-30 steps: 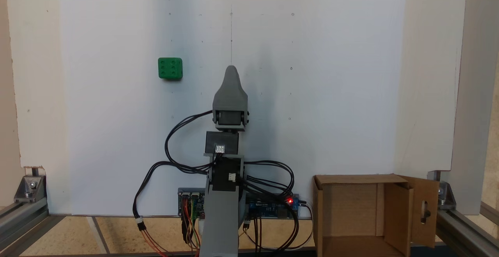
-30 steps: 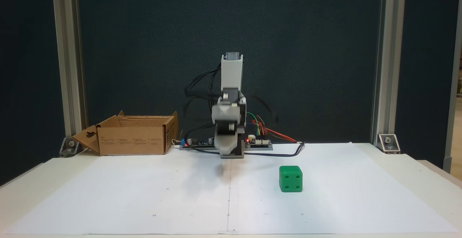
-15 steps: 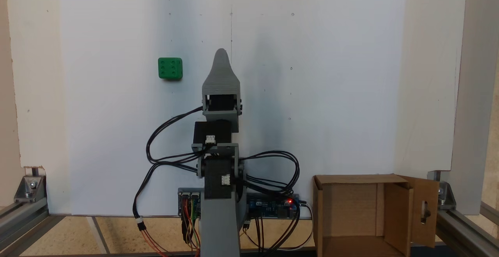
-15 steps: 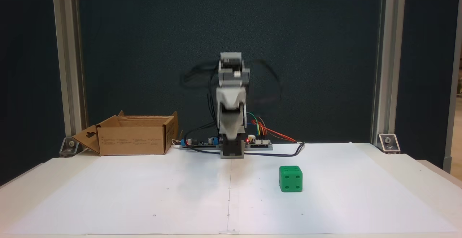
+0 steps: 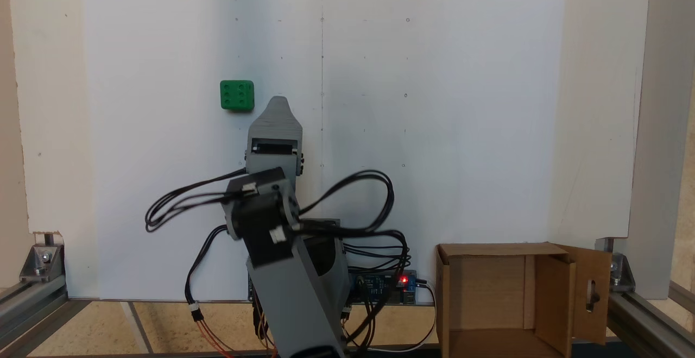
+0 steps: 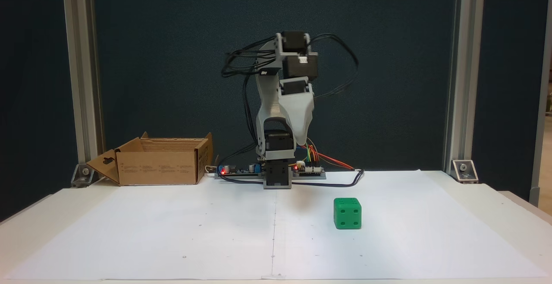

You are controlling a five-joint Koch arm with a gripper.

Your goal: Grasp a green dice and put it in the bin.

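Front fixed view, near to far: nearest is the white paper sheet [image 6: 172, 232], bare up front, giving a plain backdrop for the pick. Next, the die [image 6: 347, 213] [image 5: 237, 95], flat on the sheet, right of the centre seam and free all round, so it looks easy to come down on from above. Above and behind it hangs the gripper [image 6: 302, 139] [image 5: 277, 100], tip pointing down, well clear of the sheet and a bit left of the die; from the high view its tip sits just beside the die, not touching. Jaws stack one behind the other in both fixed views, so can't tell if it's spread or closed; nothing in it. Farther back, the arm base & boards [image 6: 308, 170] with a red LED lit. Far left, the bin [image 6: 159, 161] [image 5: 510, 298], flaps splayed and top clear for a drop, well apart from the die. Changes vs half a sec ago: arm has swung off the centre line toward the die's side, elbow now raised higher, cables flung wider. Die & bin haven't budged. My read: approach phase, grasp not begun; next needs the tip lined up over the die, then down.
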